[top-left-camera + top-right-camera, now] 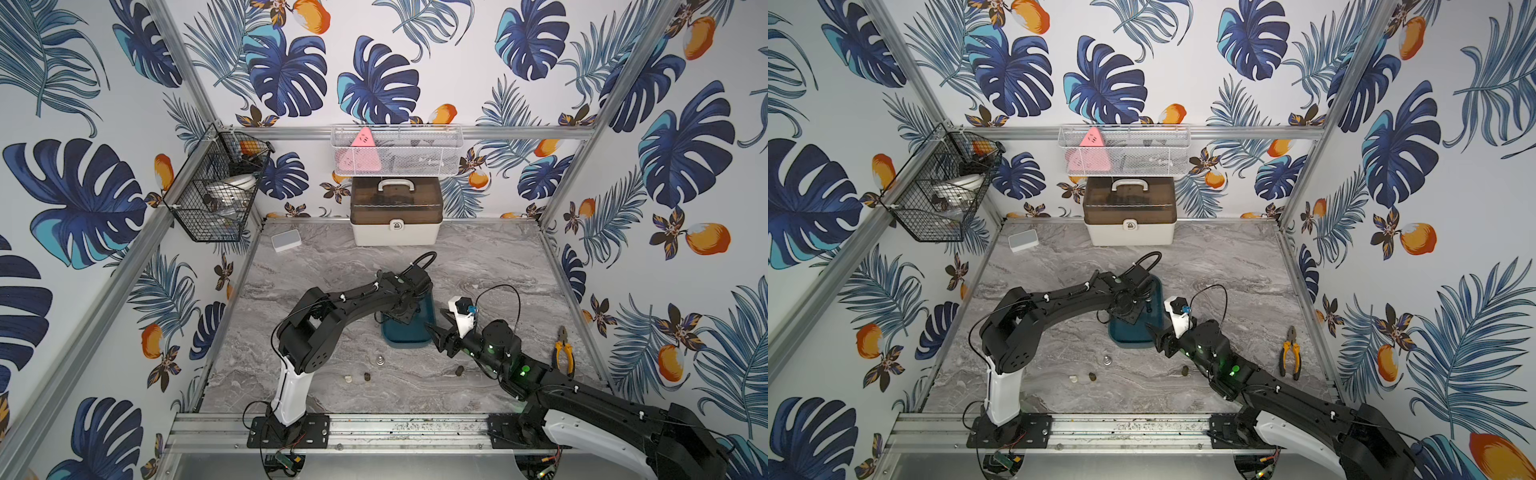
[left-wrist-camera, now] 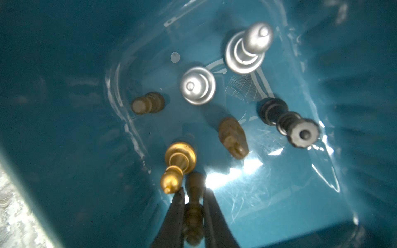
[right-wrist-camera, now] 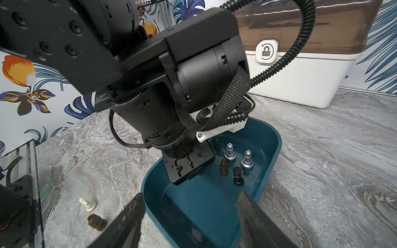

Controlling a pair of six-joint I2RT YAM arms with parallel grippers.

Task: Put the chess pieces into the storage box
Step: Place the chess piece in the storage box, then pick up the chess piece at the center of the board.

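Found left gripper (image 2: 194,193) clenched on a dark brown piece (image 2: 193,222), low inside the storage box (image 2: 64,107). Counted six more chess pieces (image 2: 197,85) on its floor: two silver, one gold, two brown, one black. Noted loose on the table (image 1: 478,257), left to right: whitish piece (image 1: 348,378), brown piece (image 1: 367,377), silver piece (image 1: 379,360), then beyond the box a second brown piece (image 1: 459,370). Saw right gripper (image 3: 191,195) spread wide, empty, at the box's near end. Spotted pliers (image 1: 563,351) farthest right.

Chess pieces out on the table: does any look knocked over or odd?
Yes: the whitish piece and the dark brown piece beside it appear to lie on their sides on the table, unlike the silver pieces standing upright in the storage box.
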